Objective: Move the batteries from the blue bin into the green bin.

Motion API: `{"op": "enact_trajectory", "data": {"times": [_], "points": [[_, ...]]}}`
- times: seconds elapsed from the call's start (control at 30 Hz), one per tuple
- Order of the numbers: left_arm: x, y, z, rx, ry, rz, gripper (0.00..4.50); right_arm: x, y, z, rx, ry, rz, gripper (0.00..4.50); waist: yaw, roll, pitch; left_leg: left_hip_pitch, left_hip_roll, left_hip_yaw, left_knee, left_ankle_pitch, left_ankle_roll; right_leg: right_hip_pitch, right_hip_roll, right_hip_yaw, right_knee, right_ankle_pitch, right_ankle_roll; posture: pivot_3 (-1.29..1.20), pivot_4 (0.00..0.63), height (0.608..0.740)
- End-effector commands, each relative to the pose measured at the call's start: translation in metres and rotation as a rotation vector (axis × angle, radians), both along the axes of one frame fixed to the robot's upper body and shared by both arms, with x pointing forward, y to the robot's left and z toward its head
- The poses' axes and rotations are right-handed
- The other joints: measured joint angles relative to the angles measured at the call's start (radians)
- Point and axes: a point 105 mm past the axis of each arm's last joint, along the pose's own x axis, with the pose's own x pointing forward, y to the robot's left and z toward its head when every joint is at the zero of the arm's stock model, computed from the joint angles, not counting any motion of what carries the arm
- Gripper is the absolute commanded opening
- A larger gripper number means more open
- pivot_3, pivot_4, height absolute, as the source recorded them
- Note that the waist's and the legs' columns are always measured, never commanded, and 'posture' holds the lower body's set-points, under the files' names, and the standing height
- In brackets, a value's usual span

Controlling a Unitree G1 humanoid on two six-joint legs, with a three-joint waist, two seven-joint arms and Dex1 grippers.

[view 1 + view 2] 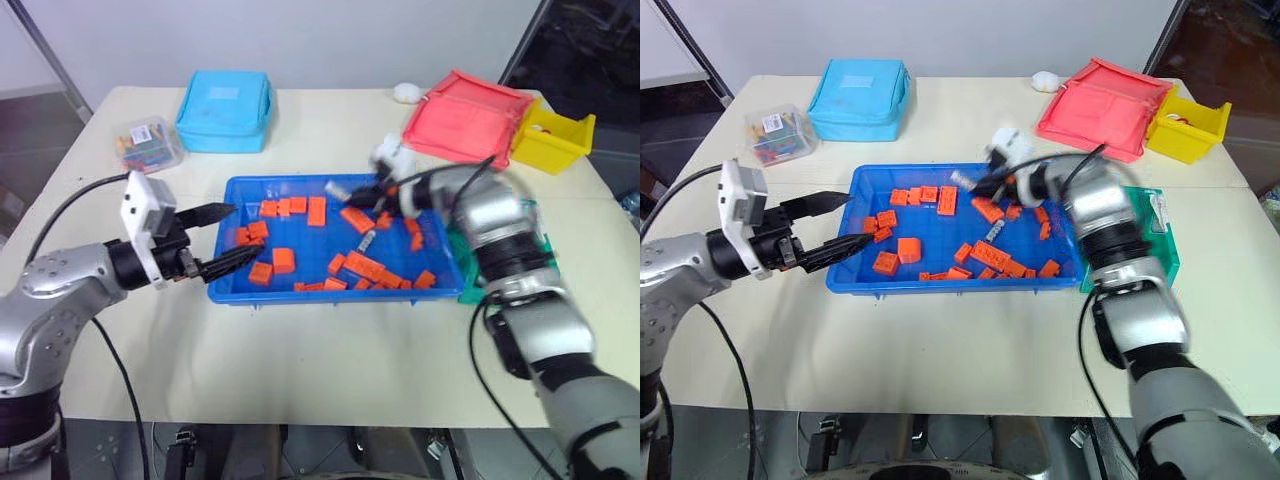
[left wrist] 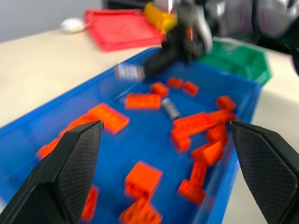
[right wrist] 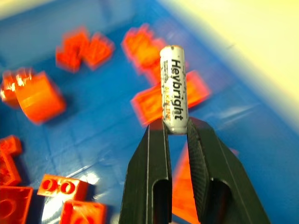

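Item: 1 battery (image 3: 174, 88), pinched at its lower end in my right pincer (image 3: 178, 128) above the blue bin (image 1: 232, 285). Rigid, light, slick; I'd grip mid-barrel. Left pincer (image 2: 168, 140) spread.

The blue bin (image 1: 232, 290) is bright blue, strewn with orange toy bricks (image 1: 283, 260). The battery (image 3: 174, 89) is silvery white with black lettering and a faint yellow band; a second battery (image 1: 366, 240) looks grey with dark stripes. The green bin (image 1: 1162, 250) is teal green. The tabletop (image 1: 330, 360) is pale cream. Both the left pincer (image 1: 222, 236) and the right pincer (image 3: 179, 133) have black fingers. At the back lie a light-blue pouch (image 1: 226, 110), a red tray (image 1: 465, 117) and a yellow bin (image 1: 555, 135).
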Motion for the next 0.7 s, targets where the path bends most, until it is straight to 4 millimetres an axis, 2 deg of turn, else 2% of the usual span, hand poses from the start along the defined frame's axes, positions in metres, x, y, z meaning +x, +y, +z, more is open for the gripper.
{"op": "enact_trajectory", "data": {"times": [0.03, 0.1, 0.2, 0.33, 0.47, 0.6, 0.7], "points": [[-0.002, -0.011, 0.013, -0.049, -0.022, -0.102, 4.50, -0.018, -0.027, 0.030, -0.014, -0.070, -0.049, 0.03, 0.001, 0.000, 0.000, 0.000, 0.000, 0.000, 0.000, 0.000, 0.000, 0.000, 0.000, 0.000, 0.000, 0.000, 0.000, 0.00, 0.150, 0.740], [-0.002, -0.014, 0.015, -0.054, -0.018, -0.137, 4.50, -0.024, -0.041, 0.032, -0.030, -0.067, -0.091, 0.03, -0.002, -0.001, 0.000, 0.000, 0.000, 0.000, 0.000, 0.000, 0.000, 0.001, 0.000, 0.000, -0.001, 0.000, 0.000, 0.00, 0.150, 0.740], [0.001, -0.024, 0.015, -0.037, -0.009, -0.226, 4.50, -0.042, -0.089, 0.025, -0.071, -0.023, -0.239, 0.03, -0.001, 0.000, 0.000, 0.001, 0.000, 0.000, 0.000, 0.000, 0.000, 0.001, 0.001, 0.000, -0.001, 0.000, 0.000, 0.00, 0.150, 0.740], [0.009, -0.031, 0.011, 0.001, -0.008, -0.292, 4.50, -0.066, -0.126, 0.012, -0.113, 0.032, -0.370, 0.03, -0.002, 0.000, 0.000, 0.000, 0.000, 0.001, 0.000, 0.000, 0.000, 0.001, 0.000, 0.001, -0.001, 0.000, 0.000, 0.00, 0.150, 0.740], [0.018, -0.036, 0.008, 0.021, -0.012, -0.331, 4.50, -0.080, -0.151, -0.001, -0.125, 0.066, -0.480, 0.03, -0.011, 0.000, 0.000, 0.001, 0.001, 0.001, 0.000, 0.000, 0.000, 0.001, 0.002, 0.001, -0.002, 0.000, 0.000, 0.00, 0.150, 0.740], [0.023, -0.038, 0.005, 0.037, -0.017, -0.352, 4.50, -0.087, -0.159, -0.011, -0.126, 0.084, -0.528, 0.03, -0.011, 0.000, 0.000, 0.002, 0.002, 0.002, 0.000, 0.000, 0.000, 0.001, 0.003, 0.002, -0.001, 0.000, 0.000, 0.00, 0.150, 0.740], [0.028, -0.037, 0.001, 0.057, -0.021, -0.347, 4.50, -0.087, -0.167, -0.018, -0.113, 0.089, -0.573, 1.49, -0.007, 0.000, 0.000, 0.001, 0.002, 0.001, 0.001, 0.000, 0.000, 0.001, 0.003, 0.002, -0.001, 0.000, 0.000, 0.00, 0.150, 0.740]]}}
